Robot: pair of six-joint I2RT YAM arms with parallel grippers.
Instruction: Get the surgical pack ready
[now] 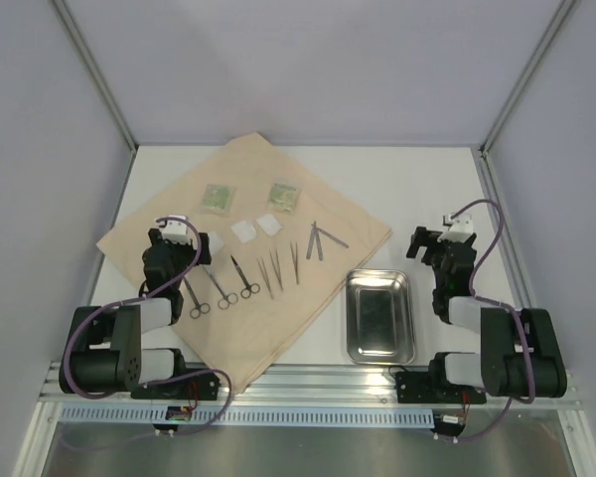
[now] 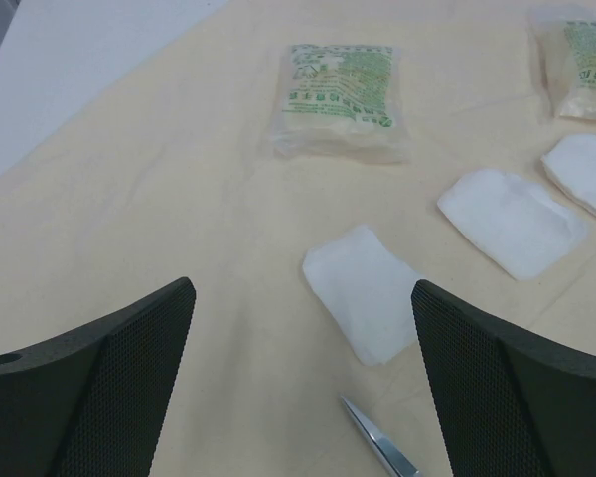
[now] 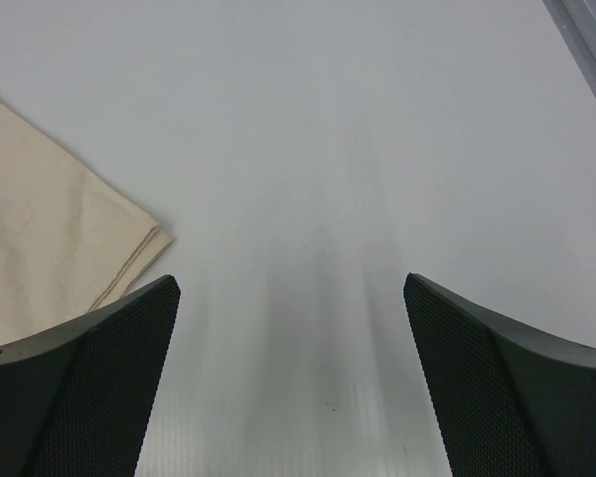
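Note:
The tan cloth [image 1: 318, 214] of the surgical pack lies spread flat. On it sit two green packets [image 1: 217, 197] [image 2: 336, 87], three white pads [image 1: 245, 231] [image 2: 363, 288], three scissors [image 1: 222, 288] and several tweezers [image 1: 294, 263]. A steel tray [image 1: 379, 275] stands empty on the table, right of the cloth. My left gripper [image 1: 182, 241] [image 2: 303, 293] hovers open above the cloth's left part, with a pad and a scissor tip [image 2: 377, 442] between its fingers' lines. My right gripper [image 1: 432, 243] [image 3: 290, 283] is open over the bare table, just past the cloth's right corner [image 3: 50, 229].
White walls and metal frame posts [image 1: 99, 75] close in the table on the left, right and back. A rail [image 1: 308, 397] runs along the near edge under both arm bases.

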